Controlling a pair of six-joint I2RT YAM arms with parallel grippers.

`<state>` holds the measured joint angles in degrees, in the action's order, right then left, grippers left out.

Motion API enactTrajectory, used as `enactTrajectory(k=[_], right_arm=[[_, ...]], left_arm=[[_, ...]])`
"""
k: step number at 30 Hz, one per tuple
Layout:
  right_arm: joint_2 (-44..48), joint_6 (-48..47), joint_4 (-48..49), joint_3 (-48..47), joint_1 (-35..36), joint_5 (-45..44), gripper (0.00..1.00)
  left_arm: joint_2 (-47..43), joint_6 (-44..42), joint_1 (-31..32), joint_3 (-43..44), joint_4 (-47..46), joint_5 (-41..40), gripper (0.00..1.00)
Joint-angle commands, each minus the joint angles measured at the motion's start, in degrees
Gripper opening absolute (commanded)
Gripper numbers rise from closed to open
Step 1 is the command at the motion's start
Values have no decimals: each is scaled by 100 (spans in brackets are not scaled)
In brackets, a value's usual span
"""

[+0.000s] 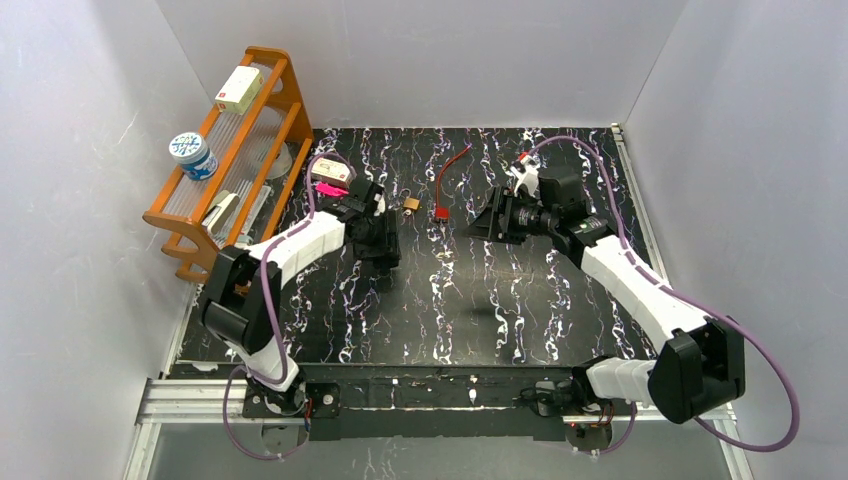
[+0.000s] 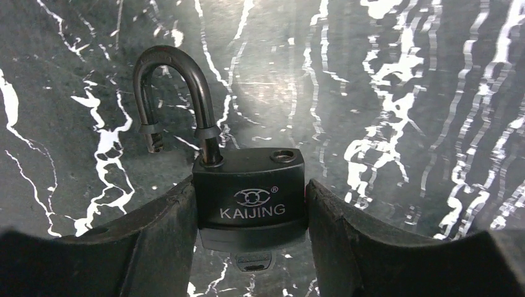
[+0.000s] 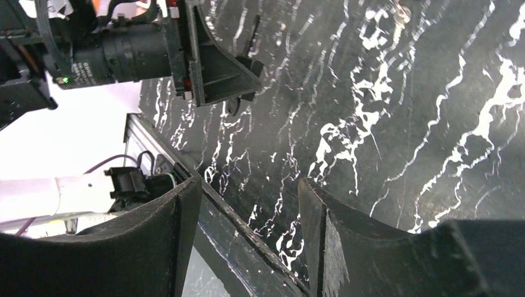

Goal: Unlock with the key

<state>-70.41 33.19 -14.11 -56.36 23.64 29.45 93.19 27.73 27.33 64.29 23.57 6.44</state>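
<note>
My left gripper (image 2: 251, 184) is shut on a black padlock marked KAIJING (image 2: 252, 204), gripping its body by both sides just above the dark marble table (image 2: 384, 93). The shackle (image 2: 179, 86) stands open, with one leg pulled out of the body and its free end off to the left. The head of a key (image 2: 254, 261) sticks out under the padlock body. In the top view my left gripper (image 1: 385, 248) hides the padlock. My right gripper (image 1: 482, 226) hovers over mid table to the right, and its wrist view shows it (image 3: 249, 185) open and empty.
A small brass padlock (image 1: 411, 204) and a red lanyard (image 1: 447, 172) lie between the grippers toward the back. A wooden rack (image 1: 285, 120) with a box and a tin stands at the left. A pink item (image 1: 327, 188) and a small white box (image 1: 333, 170) lie by it.
</note>
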Motion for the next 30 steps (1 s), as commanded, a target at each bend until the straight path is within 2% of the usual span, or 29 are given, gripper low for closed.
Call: enactTrajectory(k=[1,8,10,15,22,23,24,26,30], right_arm=[[-181,234,-346,-169,-28,-425,66],[-39,350,-161,39,-67,-425,71],[56,232,-141,44,-72,-485,75],[174,96,-198,69,-85,-593,77],[199,144,-207,248,-105,-622,77],[203,140,-219,231,-105,-643,77],[210,129,-232,212,-113,-690,77],[212,89,-327,105,-123,-821,77],[52,-23,-1088,-581,-140,-1296,86]], left_arm=[[130,94,18,271,161,-494,7],[624,189,85,396,188,-425,13],[764,190,116,308,126,-339,19],[879,157,150,208,14,-385,29],[635,120,150,205,96,-652,65],[567,93,151,233,153,-788,85],[516,62,150,276,235,-873,96],[411,13,150,422,478,-1049,98],[-261,72,158,517,616,-1601,98]])
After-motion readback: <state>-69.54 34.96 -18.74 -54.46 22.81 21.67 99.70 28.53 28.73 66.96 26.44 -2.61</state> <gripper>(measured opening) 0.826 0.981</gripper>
